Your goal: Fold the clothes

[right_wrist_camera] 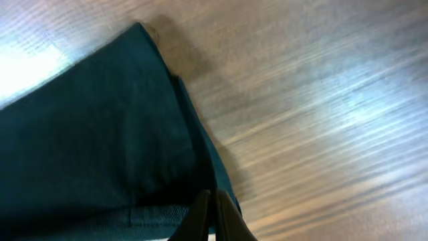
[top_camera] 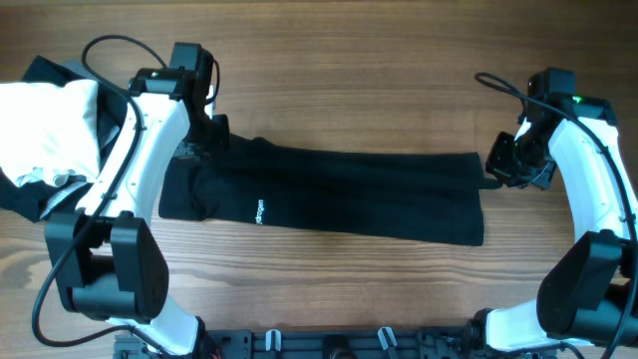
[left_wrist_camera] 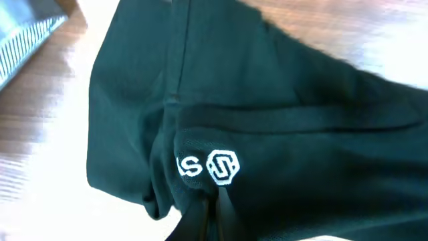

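Pinching shut at six o'clock in its own wrist view, the left gripper [left_wrist_camera: 212,215] is clamping a bunched edge of the black garment [left_wrist_camera: 267,87], just below the white hexagon logo [left_wrist_camera: 223,167]. The right gripper [right_wrist_camera: 215,214] is likewise holding its jaws tight on the opposite end of the cloth, at six o'clock of the right wrist view. Beyond it the bare wooden table [right_wrist_camera: 321,100] is running off toward three o'clock.

From overhead, the garment is lying as one long band across the middle of the table. Its ends are reaching toward nine and three o'clock, where the two grippers are holding it. Gripping both ends at once is, I judge, drawing the fabric flat and straight so that a clean fold can follow.

Farther off, at about ten o'clock, a heap of white and grey pieces [top_camera: 45,125] is sitting beside the left arm [top_camera: 150,140], apparently set aside for later.
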`<state>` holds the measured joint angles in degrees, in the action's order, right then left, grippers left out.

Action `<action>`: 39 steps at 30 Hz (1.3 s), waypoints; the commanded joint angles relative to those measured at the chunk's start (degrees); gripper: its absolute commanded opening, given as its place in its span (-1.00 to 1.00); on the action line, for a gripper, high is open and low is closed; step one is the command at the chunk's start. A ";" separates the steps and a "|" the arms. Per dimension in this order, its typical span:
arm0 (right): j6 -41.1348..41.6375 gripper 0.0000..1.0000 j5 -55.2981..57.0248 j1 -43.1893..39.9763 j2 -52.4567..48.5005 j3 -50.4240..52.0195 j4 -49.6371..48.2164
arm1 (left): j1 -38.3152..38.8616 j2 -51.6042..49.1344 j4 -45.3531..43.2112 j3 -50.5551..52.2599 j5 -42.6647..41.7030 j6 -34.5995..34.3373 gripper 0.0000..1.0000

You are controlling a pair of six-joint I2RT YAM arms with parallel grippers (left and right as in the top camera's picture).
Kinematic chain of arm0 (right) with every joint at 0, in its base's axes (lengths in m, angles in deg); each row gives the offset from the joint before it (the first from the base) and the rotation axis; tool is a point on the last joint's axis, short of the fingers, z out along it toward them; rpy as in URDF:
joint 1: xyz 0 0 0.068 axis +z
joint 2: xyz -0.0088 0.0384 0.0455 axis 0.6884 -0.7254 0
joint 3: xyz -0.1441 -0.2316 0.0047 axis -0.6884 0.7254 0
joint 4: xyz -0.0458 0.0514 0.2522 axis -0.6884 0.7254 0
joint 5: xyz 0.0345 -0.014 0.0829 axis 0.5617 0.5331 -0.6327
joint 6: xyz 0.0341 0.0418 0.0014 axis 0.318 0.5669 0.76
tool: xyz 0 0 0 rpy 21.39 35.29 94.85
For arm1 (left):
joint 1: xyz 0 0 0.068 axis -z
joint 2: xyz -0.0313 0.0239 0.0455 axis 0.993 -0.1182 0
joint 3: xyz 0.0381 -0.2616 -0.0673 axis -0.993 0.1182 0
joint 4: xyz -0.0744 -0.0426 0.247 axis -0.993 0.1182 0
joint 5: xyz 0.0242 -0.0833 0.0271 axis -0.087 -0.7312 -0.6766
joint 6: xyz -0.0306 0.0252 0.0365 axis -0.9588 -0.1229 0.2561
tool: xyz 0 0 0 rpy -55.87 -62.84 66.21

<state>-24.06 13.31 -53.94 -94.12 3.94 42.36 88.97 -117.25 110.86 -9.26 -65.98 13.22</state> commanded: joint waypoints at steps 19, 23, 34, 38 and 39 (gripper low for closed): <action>-1.25 -0.08 1.62 -0.09 0.44 -0.17 3.48 | -2.99 0.57 1.79 1.79 1.77 -1.55 -0.35; -1.33 -0.07 -3.76 -0.09 0.44 -0.17 0.02 | -2.99 0.57 -0.44 1.79 -2.10 -1.53 -0.46; -7.52 0.02 -17.75 -0.09 12.90 -0.20 -9.57 | -2.40 0.55 0.28 1.79 -11.82 -1.31 -0.67; -7.26 0.46 -17.70 -0.09 18.18 -0.17 -7.74 | 0.37 0.52 0.22 1.84 -11.93 -1.07 -0.49; -7.21 0.47 -17.73 -0.09 18.14 -0.13 -6.73 | 0.96 0.52 0.20 1.84 -11.69 -1.11 -0.43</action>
<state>-30.75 -2.45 -53.96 -77.47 4.09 33.49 87.13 -117.25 111.06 -7.77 -76.26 11.87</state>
